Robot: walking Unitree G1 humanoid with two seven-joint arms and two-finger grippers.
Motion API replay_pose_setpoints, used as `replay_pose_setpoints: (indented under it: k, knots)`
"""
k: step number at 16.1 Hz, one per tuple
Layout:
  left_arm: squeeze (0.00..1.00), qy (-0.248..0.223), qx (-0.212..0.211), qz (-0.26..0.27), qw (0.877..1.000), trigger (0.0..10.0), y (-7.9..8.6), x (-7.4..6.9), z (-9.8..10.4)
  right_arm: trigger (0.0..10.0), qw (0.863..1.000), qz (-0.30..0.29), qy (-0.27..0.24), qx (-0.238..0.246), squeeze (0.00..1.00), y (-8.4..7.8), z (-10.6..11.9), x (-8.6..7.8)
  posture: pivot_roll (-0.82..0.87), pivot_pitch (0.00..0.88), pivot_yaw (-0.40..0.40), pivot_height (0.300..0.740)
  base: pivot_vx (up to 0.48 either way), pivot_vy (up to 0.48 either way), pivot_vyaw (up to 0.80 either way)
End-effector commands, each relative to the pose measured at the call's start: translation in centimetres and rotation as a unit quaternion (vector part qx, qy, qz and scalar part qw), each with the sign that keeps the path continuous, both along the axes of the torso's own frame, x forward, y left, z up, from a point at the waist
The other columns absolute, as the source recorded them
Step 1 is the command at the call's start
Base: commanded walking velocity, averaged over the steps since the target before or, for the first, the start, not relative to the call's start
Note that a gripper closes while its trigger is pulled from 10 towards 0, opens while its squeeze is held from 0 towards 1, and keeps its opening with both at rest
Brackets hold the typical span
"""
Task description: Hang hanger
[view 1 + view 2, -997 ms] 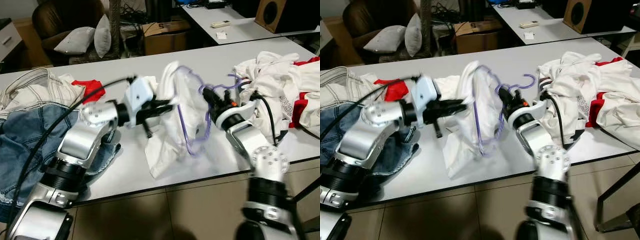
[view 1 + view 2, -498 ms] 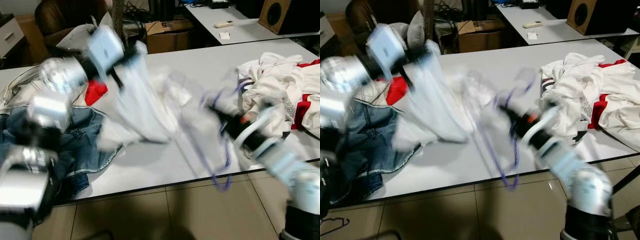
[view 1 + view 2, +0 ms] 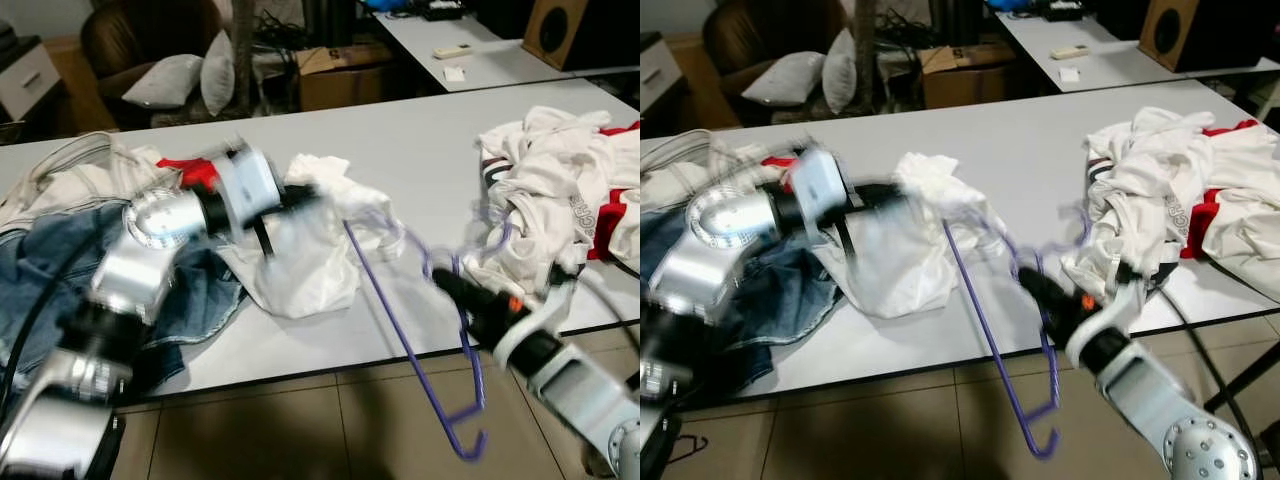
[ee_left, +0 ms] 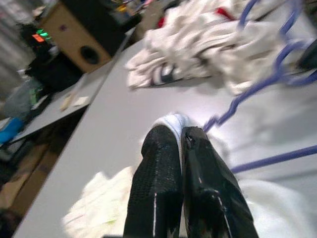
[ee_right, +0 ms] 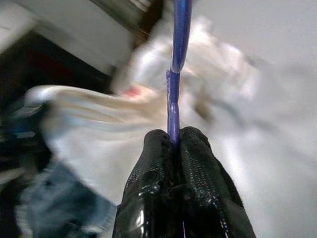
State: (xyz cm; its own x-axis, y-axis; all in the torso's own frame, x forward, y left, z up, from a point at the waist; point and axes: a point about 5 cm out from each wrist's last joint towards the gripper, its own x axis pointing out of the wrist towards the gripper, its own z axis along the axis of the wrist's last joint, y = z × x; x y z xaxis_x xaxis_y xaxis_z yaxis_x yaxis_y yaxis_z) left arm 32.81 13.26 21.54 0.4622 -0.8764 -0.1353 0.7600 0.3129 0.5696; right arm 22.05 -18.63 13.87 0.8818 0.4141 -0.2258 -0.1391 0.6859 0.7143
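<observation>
From where the robot stands, the purple hanger [image 3: 410, 330] is out over the near edge of the white surface [image 3: 420, 140], at about five o'clock from the middle of it. One long wire side slants up toward eleven o'clock and reaches the white garment [image 3: 310, 250]; the lower end hangs past the edge, in front of the tiled floor [image 3: 300, 420]. The right gripper [image 5: 172, 144] holds it: seen along its own fingers, the two black tips are pressed together with the purple wire clamped between them. In the head view that gripper sits at four o'clock, just off the front edge, with an orange mark on its wrist.

The left gripper [image 4: 179, 144] is at nine o'clock, over the surface. Its fingers [image 4: 158, 168] are closed on a fold of the white garment, a tuft of cloth showing between the tips. The garment lies crumpled on the surface just right of that arm, touching the hanger's upper end; much of it is blurred.

At about half past eight there is a pair of blue jeans [image 3: 60, 260] draped over the left end of the surface, with a pale striped shirt [image 3: 70, 180] behind it and a bit of red cloth [image 3: 190, 170] between. At two o'clock lies a heap of white and red clothes [image 3: 560, 200]. Beyond the surface stand a brown chair with grey pillows [image 3: 190, 80], a cardboard box [image 3: 340, 70] and a second table with a speaker [image 3: 585, 30].
</observation>
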Motion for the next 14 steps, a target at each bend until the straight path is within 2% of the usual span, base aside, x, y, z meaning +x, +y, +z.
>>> replay_pose_setpoints:
  k: [1, 3, 4, 6, 7, 9, 11, 13, 14]
  knots:
    - [0.00, 0.013, 0.006, -0.019, 1.000, 0.0, -0.2, -0.8, 0.0, 10.0, 0.998, 0.001, 0.031, -0.048, 0.00, -0.3, -1.1, -0.2, -0.01, 0.000, 0.106, 0.740, 0.000, 0.000, 0.00]
    - [0.00, 0.045, 0.026, -0.022, 0.998, 0.0, 0.3, -1.8, -0.8, 10.0, 0.998, 0.032, 0.016, -0.055, 0.00, -0.2, -0.5, -0.9, 0.00, 0.000, 0.095, 0.740, 0.000, 0.000, 0.00]
    - [0.00, 0.035, 0.040, 0.000, 0.999, 0.0, 0.8, -1.5, -0.8, 10.0, 0.996, 0.053, 0.006, -0.070, 0.00, -0.3, -0.2, -1.1, 0.00, 0.000, 0.095, 0.740, 0.000, 0.000, 0.00]
    - [0.00, 0.023, 0.024, 0.049, 0.998, 0.0, 1.4, -1.0, -0.3, 10.0, 0.995, 0.079, -0.008, -0.064, 0.00, -0.6, 0.4, -1.8, 0.01, 0.000, 0.093, 0.740, 0.000, 0.000, 0.00]
    - [0.00, 0.023, 0.024, 0.047, 0.998, 0.0, 1.3, -1.2, -0.3, 10.0, 0.995, 0.088, -0.022, -0.042, 0.00, -0.5, 0.8, -2.0, 0.00, 0.000, 0.096, 0.740, 0.000, 0.000, 0.00]
    - [0.00, 0.038, 0.011, 0.008, 0.999, 0.0, 0.4, -2.2, -0.4, 10.0, 0.997, 0.071, -0.038, 0.012, 0.00, -0.5, 1.2, -1.4, 0.00, 0.000, 0.096, 0.740, 0.000, 0.000, 0.00]
    - [0.00, 0.049, 0.018, -0.016, 0.999, 0.0, -0.3, -2.9, -0.9, 10.0, 0.992, 0.062, -0.060, 0.088, 0.00, 0.0, 1.8, -0.5, 0.00, 0.000, 0.101, 0.740, 0.000, 0.000, 0.00]
    - [0.00, 0.052, 0.016, -0.026, 0.998, 0.0, -0.6, -3.3, -0.8, 10.0, 0.989, 0.059, -0.052, 0.124, 0.00, 0.4, 1.7, 0.4, 0.00, 0.000, 0.097, 0.740, 0.000, 0.000, 0.00]
    - [0.00, 0.051, 0.014, -0.026, 0.998, 0.0, -0.7, -3.3, -0.7, 10.0, 0.989, 0.061, -0.045, 0.125, 0.00, 0.5, 1.5, 0.6, 0.01, 0.000, 0.094, 0.740, 0.000, 0.000, 0.00]
